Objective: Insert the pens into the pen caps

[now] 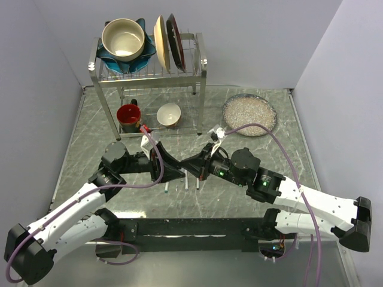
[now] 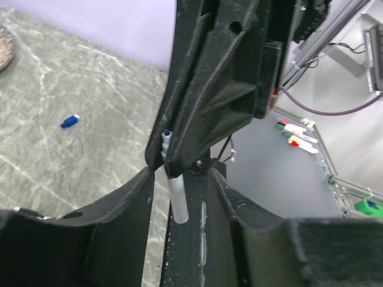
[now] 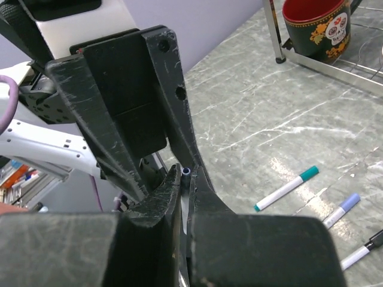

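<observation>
My right gripper [image 3: 187, 177] is shut on a white pen [image 2: 178, 200], whose blue tip [image 3: 187, 171] pokes out between the fingertips. My left gripper [image 2: 181, 174] is open, with its fingers apart on either side of that pen's white barrel and not touching it. The two grippers meet nose to nose above the middle of the table [image 1: 179, 169]. A small blue pen cap [image 2: 70, 121] lies alone on the marble surface. Three more pens lie on the table: a teal-ended one [image 3: 286, 189], a pale-blue-capped one [image 3: 341, 209] and a black-ended one [image 3: 364, 252].
A metal dish rack [image 1: 200, 63] with bowls and plates stands at the back. Under it are a red skull mug [image 3: 317, 24] and a white bowl [image 1: 169, 113]. A glass plate of pale grains [image 1: 249, 115] sits at the back right. Grey walls close in both sides.
</observation>
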